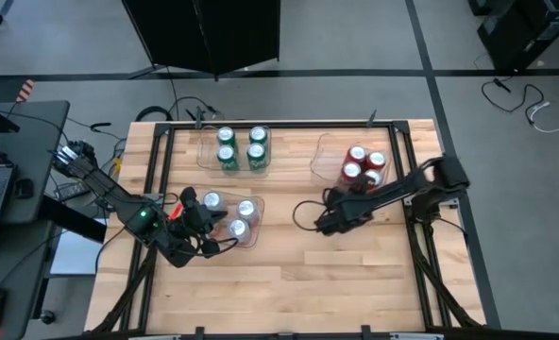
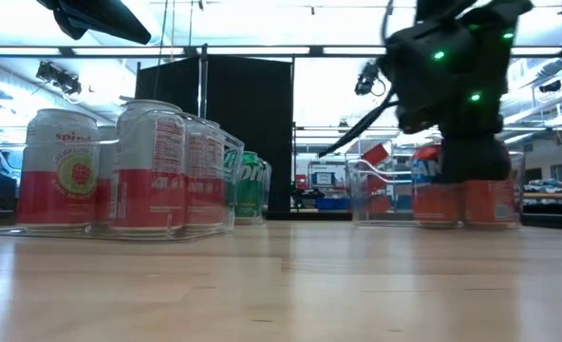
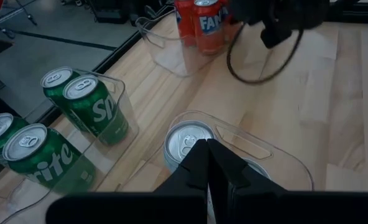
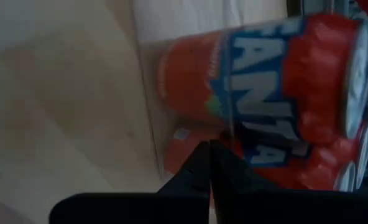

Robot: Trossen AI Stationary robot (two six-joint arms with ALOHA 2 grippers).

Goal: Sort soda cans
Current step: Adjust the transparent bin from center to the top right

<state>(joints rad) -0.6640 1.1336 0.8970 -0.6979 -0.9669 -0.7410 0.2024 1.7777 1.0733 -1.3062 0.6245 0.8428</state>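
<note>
Green soda cans (image 1: 241, 149) stand in a clear tray at the far left of the table. Silver-white soda cans (image 1: 245, 210) stand in a second clear tray (image 3: 268, 142) nearer me on the left. Red soda cans (image 1: 364, 164) stand in a third tray (image 4: 148, 93) at the right. My left gripper (image 3: 207, 148) hangs shut above the silver-white cans (image 3: 186, 140), touching nothing. My right gripper (image 4: 209, 152) is shut and empty. It slants down toward the red cans (image 4: 265, 81) from the table's right side, just outside their tray's wall.
A black cable (image 3: 258, 65) loops off my right arm (image 2: 452, 85) over the bare wood between the silver-white and red trays. A dark frame rail (image 1: 289, 124) borders the table. The near half of the tabletop (image 1: 298, 283) is bare wood.
</note>
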